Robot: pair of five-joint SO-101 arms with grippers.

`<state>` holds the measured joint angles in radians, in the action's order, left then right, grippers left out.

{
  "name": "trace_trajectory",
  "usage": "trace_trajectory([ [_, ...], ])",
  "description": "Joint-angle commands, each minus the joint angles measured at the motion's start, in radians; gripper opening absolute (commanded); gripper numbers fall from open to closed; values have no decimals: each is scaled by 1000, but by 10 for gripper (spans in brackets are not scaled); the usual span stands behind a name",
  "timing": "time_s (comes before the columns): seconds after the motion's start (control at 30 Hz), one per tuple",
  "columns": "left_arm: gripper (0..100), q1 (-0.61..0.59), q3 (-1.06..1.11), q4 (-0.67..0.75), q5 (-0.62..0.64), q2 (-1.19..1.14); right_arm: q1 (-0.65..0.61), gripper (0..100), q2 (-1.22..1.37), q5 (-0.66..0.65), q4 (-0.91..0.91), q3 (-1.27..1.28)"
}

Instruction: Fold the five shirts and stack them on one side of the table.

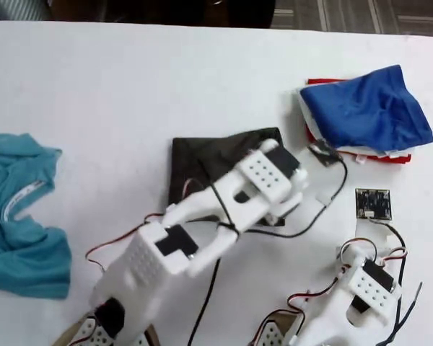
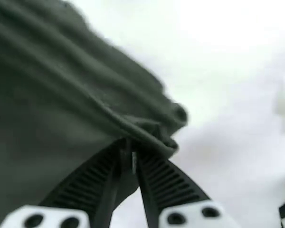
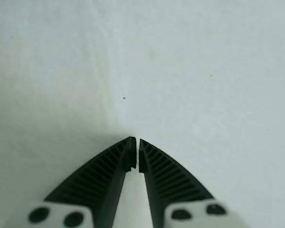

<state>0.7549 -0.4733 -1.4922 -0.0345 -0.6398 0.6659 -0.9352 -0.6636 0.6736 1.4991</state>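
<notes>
A dark grey shirt [image 1: 202, 162] lies partly folded at the middle of the table, and my left arm [image 1: 267, 176] reaches across it. My left gripper [image 2: 132, 153] is shut on a bunched edge of this dark shirt [image 2: 61, 95]. On the right, a blue shirt [image 1: 364, 108] lies on top of folded white and red shirts [image 1: 361, 153]. Crumpled at the left edge is a teal shirt [image 1: 22, 216]. My right gripper [image 3: 134, 154] is shut on nothing, low over bare white table, with its arm [image 1: 364, 288] at the front right.
The white table [image 1: 130, 86] has free room along the back and between the teal and dark shirts. A small camera board [image 1: 373, 204] and loose cables hang in front of the stack.
</notes>
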Motion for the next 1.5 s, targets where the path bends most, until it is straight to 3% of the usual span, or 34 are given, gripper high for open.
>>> trace_trajectory([
  [0.0, 25, 2, -101, -57, 11, 14, 8, 20, -25, 2, -19, -5],
  [0.17, 25, -94, -302, -172, 6, 14, 8, 20, -25, 2, -19, -5],
  [0.33, 25, -258, -414, -187, 3, 2, 8, 20, -25, 2, -19, -5],
  [0.6, 25, -499, -275, 3, -84, -147, 8, 20, -25, 2, -19, -5],
  [0.77, 25, -577, -315, 149, -89, -281, 8, 20, -25, 2, -19, -5],
  [0.87, 25, -608, -383, 167, -86, -338, 8, 20, -25, 2, -19, -5],
  [1.27, 26, -585, -835, -249, -80, -358, 5, 22, -22, 9, -5, -31],
  [1.37, 27, -595, -924, -299, -80, -354, -31, 83, -16, 114, 143, -133],
  [1.47, 27, -621, -915, -298, -80, -331, -168, 180, -15, 210, 311, -275],
])
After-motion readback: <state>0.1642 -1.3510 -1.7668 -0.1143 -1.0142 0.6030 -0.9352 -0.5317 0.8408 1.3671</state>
